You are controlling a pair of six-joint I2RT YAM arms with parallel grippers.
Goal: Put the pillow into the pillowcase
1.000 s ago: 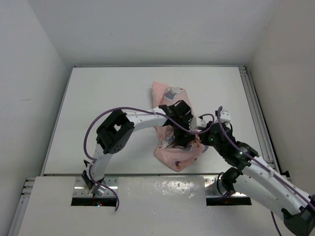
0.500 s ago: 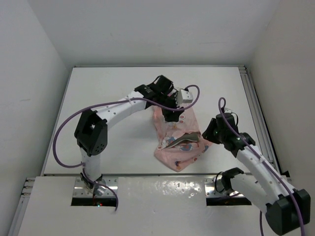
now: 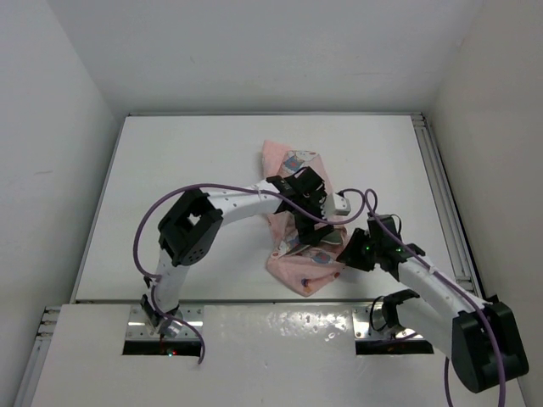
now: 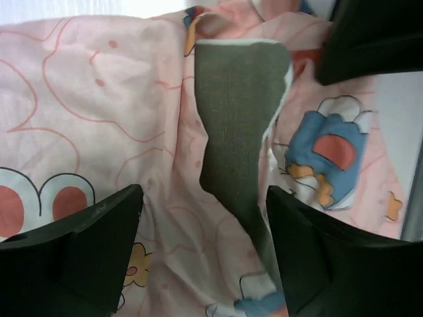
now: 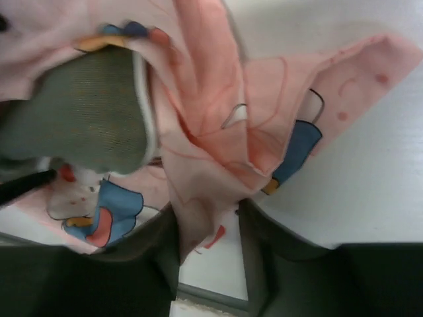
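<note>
The pink printed pillowcase lies crumpled in the middle of the table. The olive-grey pillow is inside it, and only a strip shows through the opening. My left gripper hovers open just above the middle of the pillowcase, with its jaws wide on either side of the exposed strip. My right gripper is at the pillowcase's near right edge. In the right wrist view it is closing on a bunched fold of the pillowcase, with a rounded corner of the pillow to the left.
A metal rail runs along the table's right side. White walls enclose the table on the left, back and right. The table's near edge strip lies just behind my right fingers.
My left gripper has stayed near the pillowcase's middle. My right gripper has moved down and nearer, onto the pillowcase's right edge, and is closing on a fold.
</note>
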